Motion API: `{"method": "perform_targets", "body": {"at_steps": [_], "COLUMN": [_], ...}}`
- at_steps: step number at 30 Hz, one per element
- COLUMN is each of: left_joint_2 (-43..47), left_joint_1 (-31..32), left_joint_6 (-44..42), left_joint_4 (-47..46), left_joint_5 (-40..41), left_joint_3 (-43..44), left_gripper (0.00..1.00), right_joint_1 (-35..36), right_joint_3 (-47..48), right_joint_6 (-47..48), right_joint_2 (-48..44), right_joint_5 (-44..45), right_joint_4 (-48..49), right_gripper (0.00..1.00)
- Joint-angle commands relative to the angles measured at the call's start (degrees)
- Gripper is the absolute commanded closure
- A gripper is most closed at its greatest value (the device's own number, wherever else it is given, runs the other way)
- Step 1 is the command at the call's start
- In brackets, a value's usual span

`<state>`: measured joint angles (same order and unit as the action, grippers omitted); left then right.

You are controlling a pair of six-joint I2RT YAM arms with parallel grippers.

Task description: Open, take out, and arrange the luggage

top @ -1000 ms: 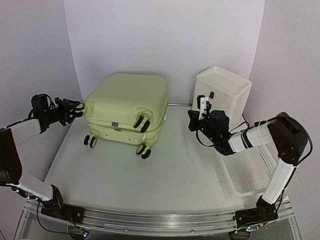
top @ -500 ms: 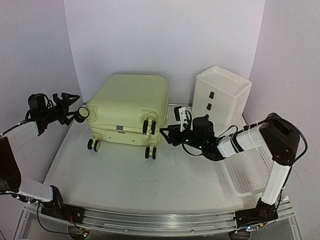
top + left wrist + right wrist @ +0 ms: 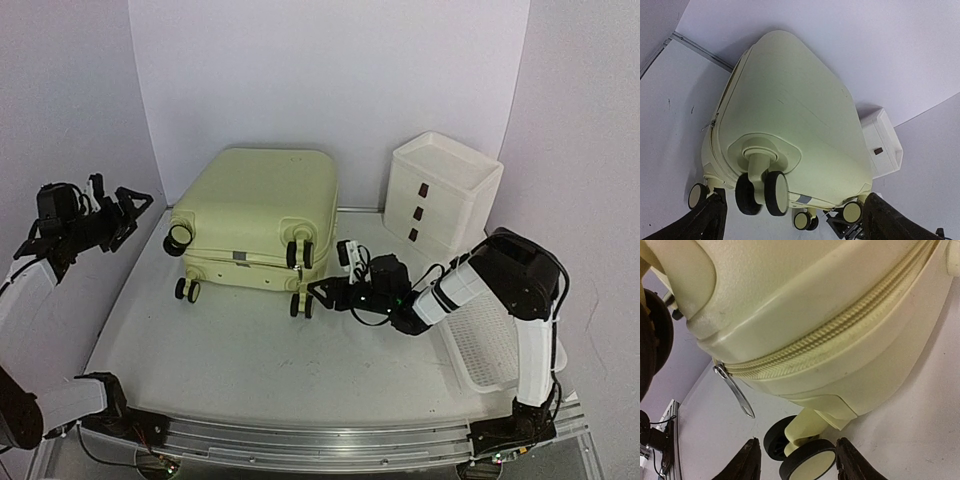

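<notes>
So the pale yellow-green hard-shell suitcase (image 3: 260, 215) lies flat and zipped shut on the white table (image 3: 250, 360). The left gripper (image 3: 138, 218) hangs wide open and empty off the case's left corner. The right gripper (image 3: 318, 290) is spread at the near right corner. Its wrist cam shows the zipper (image 3: 840, 327), the silver pull tab (image 3: 735, 392) and a black caster wheel (image 3: 807, 460).

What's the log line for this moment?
luggage: flat on table, closed | left gripper: open, clear of it | right gripper: open, beside caster wheel, zipper pull in view
</notes>
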<state>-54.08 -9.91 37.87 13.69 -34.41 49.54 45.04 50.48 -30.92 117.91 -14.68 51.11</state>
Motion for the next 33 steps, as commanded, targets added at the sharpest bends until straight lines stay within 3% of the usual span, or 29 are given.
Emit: {"method": "perform_targets", "body": {"at_steps": [1, 9, 18, 22, 27, 33], "left_joint_2": [2.51, -1.03, -9.37, -12.76, -17.29, -21.76], "left_joint_1": [7.11, 24.90, 37.49, 41.50, 46.04, 51.34], "left_joint_6": [-8.19, -7.17, -6.83, -7.56, -8.39, -9.15], "left_joint_4": [6.48, 6.87, 4.82, 4.02, 3.59, 3.36], "left_joint_5": [4.19, 11.08, 17.50, 20.66, 23.84, 29.05], "left_joint_3": [3.69, 6.20, 9.54, 11.25, 13.86, 16.75], "left_gripper": [0.05, 0.05, 0.06, 0.06, 0.04, 0.01], "right_joint_1": [0.14, 0.66, 1.83, 2.00, 2.02, 1.93], "right_joint_3": [4.32, 8.34, 11.38, 11.48, 10.70, 6.04], "right_joint_6": [-2.65, -4.92, -6.93, -7.50, -7.62, -5.15], "right_joint_2": [1.18, 4.22, 6.13, 5.39, 4.60, 1.52], "right_joint_5": [-3.22, -4.80, -4.79, -4.08, -3.21, 1.46], "right_joint_4": [6.61, 7.90, 8.71, 8.83, 8.83, 7.95], "right_gripper": [0.50, 0.51, 0.56, 0.69, 1.00, 1.00]}}
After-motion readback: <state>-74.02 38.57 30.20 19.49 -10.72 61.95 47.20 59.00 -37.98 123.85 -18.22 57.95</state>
